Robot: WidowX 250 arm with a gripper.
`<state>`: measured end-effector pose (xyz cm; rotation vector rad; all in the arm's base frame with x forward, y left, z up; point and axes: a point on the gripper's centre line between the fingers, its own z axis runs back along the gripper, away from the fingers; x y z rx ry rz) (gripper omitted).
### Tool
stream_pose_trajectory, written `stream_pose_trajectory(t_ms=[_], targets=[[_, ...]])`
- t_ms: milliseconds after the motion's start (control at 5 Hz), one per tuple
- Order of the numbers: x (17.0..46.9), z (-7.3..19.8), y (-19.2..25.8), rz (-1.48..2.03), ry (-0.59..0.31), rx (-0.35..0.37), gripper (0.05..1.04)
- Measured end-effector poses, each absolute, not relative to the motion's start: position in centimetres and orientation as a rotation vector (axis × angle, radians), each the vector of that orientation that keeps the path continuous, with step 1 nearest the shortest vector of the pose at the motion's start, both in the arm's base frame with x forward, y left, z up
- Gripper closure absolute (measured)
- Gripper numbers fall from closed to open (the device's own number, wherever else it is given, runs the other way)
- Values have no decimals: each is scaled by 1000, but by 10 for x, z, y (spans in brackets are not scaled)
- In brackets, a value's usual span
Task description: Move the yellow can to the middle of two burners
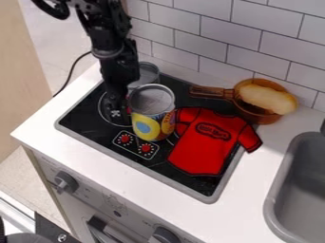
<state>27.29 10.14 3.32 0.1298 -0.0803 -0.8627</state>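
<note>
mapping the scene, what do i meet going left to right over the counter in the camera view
Gripper, yellow can, red shirt, pan, sink

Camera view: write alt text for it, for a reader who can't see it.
A can with a yellow patterned label stands on a black stovetop, the robot's black claw beside it. Behind it is a second can; a red shirt-shaped piece lies nearby, and a brown pan holding a bread-like toy sits near the tiled wall.
</note>
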Motion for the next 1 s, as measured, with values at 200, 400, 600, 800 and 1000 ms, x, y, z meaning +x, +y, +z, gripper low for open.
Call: stream_pose_trajectory(t_ms=[200,400,600,800,1000], targets=[[261,51,120,-738,-68,167,83],[243,58,139,-574,-57,116,83],[237,67,158,-437,-111,144,83],[237,68,178,-178,-205,172,83],[242,59,193,85,-250,231,83]])
